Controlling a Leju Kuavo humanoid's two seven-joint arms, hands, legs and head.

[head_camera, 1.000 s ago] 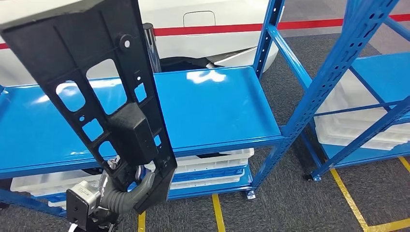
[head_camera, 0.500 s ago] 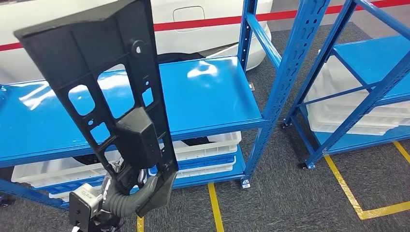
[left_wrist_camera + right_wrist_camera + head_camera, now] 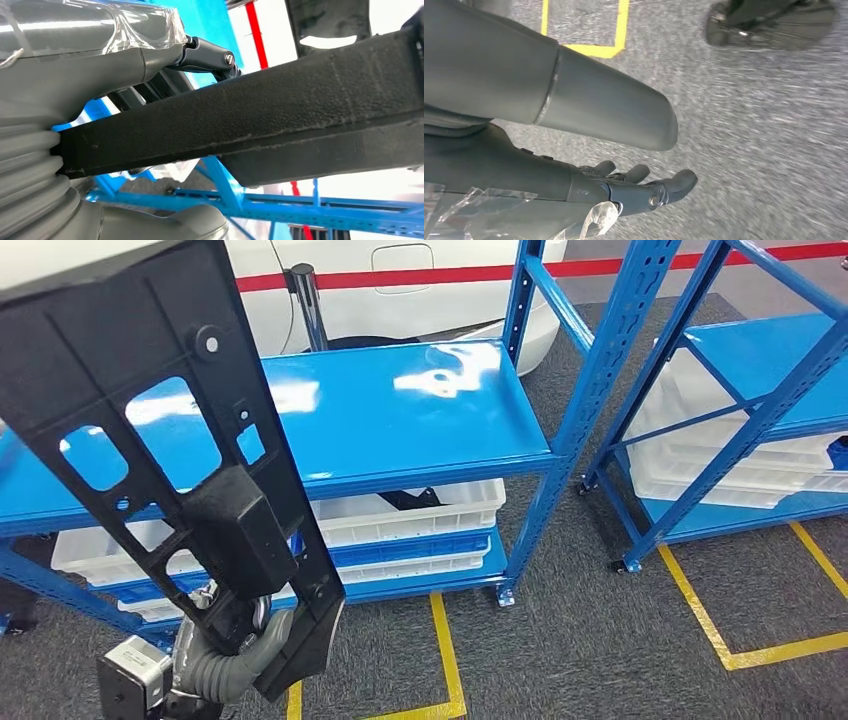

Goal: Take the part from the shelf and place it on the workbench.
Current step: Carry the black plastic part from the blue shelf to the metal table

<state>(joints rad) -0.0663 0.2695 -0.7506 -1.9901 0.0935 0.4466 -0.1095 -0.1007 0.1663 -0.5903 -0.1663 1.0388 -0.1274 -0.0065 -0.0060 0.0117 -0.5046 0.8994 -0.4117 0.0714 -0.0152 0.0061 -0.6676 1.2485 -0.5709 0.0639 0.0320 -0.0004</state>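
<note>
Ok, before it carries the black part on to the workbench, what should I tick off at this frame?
1. Left hand grips the black plastic part at its lower end: ok.
2. Part lifted off the blue shelf: ok.
3. Right hand holds nothing, hanging over the grey carpet: ok.
4. Part blocks the left side of the head view: not ok.
5. Workbench in sight: not ok.
6. Path past the shelf upright: cannot tell.
</note>
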